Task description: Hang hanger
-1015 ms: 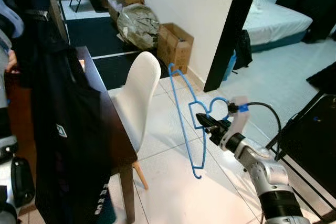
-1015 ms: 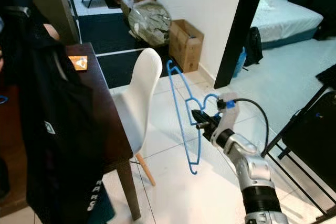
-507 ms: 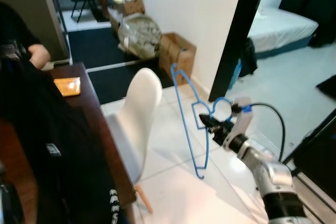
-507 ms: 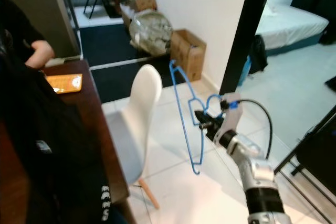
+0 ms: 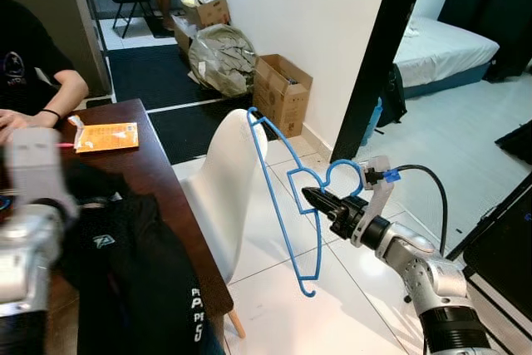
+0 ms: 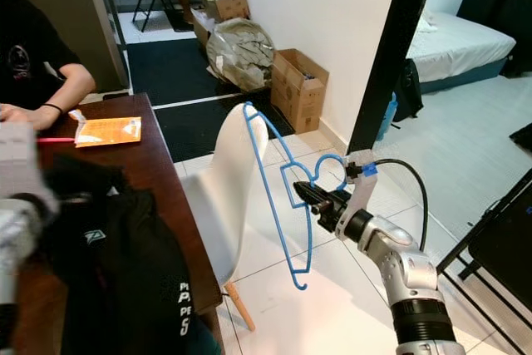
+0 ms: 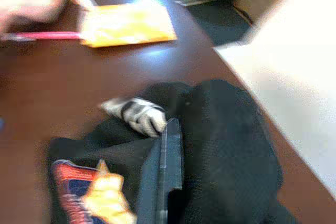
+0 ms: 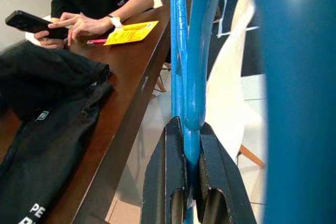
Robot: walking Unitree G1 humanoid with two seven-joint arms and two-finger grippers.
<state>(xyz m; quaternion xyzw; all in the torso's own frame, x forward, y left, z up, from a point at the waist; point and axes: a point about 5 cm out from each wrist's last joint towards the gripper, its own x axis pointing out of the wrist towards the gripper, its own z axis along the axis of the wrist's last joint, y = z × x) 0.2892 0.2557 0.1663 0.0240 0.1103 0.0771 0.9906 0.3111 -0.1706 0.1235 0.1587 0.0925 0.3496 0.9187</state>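
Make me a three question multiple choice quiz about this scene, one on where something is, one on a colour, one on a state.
1. Where does the black garment lie?
A. On the white chair
B. On the dark wooden table
C. On the bed

2. What colour is the hanger?
A. Blue
B. Red
C. White

3. What state is the right tool in?
A. Open and bare
B. Shut on the hanger
C. Resting on the floor

Answers:
1. B, the garment is spread over the dark wooden table and hangs over its edge, beside the white chair.
2. A, its thin frame is blue against the pale floor tiles.
3. B, the right wrist view shows both black fingers pressed on the blue rod, held in the air.
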